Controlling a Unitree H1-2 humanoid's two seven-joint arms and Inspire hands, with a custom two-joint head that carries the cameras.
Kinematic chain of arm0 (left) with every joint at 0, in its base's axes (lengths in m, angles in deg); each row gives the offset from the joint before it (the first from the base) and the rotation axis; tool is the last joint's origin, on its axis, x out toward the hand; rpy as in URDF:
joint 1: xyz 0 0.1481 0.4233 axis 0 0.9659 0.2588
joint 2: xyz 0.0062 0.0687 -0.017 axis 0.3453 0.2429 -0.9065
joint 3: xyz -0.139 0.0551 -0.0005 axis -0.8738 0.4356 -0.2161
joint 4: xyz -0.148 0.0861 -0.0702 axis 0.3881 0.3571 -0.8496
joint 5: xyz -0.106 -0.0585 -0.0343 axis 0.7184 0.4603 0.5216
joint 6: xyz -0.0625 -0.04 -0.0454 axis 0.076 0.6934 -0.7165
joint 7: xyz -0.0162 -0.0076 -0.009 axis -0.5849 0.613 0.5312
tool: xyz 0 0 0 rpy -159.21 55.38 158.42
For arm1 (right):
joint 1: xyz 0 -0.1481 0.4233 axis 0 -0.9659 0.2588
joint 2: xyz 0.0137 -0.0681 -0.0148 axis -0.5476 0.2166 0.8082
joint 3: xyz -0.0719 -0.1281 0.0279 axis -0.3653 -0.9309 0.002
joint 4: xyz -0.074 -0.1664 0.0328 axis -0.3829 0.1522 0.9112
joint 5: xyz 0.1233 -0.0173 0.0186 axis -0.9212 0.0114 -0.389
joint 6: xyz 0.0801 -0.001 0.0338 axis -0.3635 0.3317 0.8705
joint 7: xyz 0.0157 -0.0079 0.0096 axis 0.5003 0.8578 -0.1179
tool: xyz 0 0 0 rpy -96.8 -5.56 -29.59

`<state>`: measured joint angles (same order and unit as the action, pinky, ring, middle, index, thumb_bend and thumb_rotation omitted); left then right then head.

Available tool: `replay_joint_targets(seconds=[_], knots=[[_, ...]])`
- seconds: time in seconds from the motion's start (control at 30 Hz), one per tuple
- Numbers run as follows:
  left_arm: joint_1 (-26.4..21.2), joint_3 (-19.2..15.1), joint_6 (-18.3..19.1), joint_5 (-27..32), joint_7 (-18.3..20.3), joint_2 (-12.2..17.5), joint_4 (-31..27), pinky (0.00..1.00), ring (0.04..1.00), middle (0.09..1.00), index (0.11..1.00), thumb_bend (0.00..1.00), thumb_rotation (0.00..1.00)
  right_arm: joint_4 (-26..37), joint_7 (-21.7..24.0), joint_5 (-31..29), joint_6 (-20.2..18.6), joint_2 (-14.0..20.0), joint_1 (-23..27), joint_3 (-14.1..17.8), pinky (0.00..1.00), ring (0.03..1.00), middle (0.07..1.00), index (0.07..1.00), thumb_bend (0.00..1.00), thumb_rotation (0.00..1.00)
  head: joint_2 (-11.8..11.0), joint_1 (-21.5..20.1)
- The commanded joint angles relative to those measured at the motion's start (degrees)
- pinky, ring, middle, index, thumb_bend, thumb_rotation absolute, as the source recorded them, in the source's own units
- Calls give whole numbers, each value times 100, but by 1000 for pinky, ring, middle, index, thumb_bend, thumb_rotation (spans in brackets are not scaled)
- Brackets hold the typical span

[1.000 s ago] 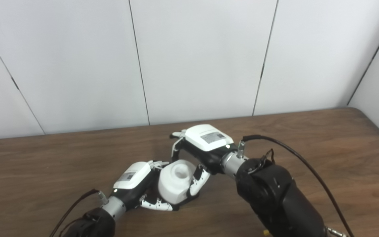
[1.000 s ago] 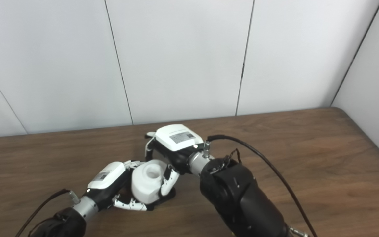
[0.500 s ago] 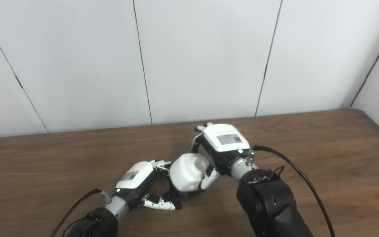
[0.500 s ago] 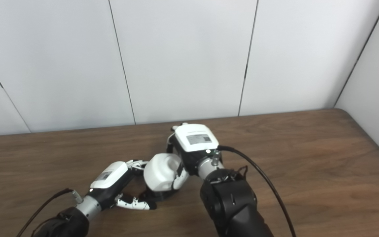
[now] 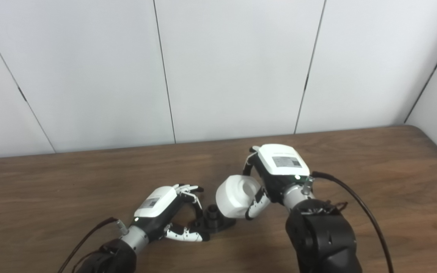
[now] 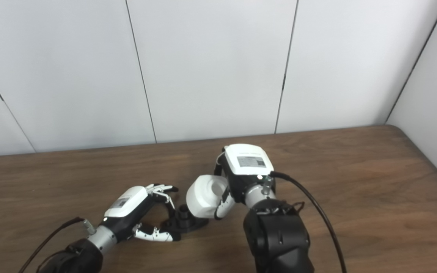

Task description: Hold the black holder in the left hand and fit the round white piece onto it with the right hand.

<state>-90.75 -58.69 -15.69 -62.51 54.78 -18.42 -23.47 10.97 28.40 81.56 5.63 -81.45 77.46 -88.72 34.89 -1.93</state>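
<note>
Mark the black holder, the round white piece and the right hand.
black holder (image 5: 213, 212), left eye view, on its upright post.
round white piece (image 5: 233, 197), left eye view, on its curved side.
right hand (image 6: 247, 167), right eye view, on its white back cover.

a brown wooden bench (image 5: 374, 159) fills the lower frame; white wall panels (image 5: 233, 64) with dark seams rise behind it.

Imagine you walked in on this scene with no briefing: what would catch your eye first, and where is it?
The chunky round white plastic piece stands out first, gripped in the right hand just above the middle of the brown wooden table. Just left of it and lower, the small black holder with its short upright post rests on the table, with the left hand curled around its near side. The white piece is not on the post.
</note>
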Motion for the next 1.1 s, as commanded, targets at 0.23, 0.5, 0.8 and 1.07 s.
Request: replay_joint_targets(seconds=[0.23, 0.5, 0.8, 1.07], knots=[[-18, 105, 128, -152, 192, -16, -80, 980, 909, 888, 481, 515, 47, 301, -17, 135, 338, -338, 172, 126, 604, 952, 911, 490, 515, 127, -6, 91], [-12, 123, 166, -184, 181, -65, -104, 983, 912, 887, 481, 515, 46, 239, 44, 270, 475, -514, 245, 166, 629, 968, 915, 488, 517, 128, -5, 201], [-9, 159, 299, -191, 212, -108, -171, 996, 921, 890, 481, 515, 45, 161, -53, 284, 601, -683, 269, 119, 616, 970, 918, 486, 517, 128, 45, 280], [-27, 195, 315, -204, 199, -148, -145, 994, 921, 891, 481, 514, 47, 59, -92, 309, 721, -740, 244, -9, 611, 966, 922, 489, 519, 130, 77, 365]])
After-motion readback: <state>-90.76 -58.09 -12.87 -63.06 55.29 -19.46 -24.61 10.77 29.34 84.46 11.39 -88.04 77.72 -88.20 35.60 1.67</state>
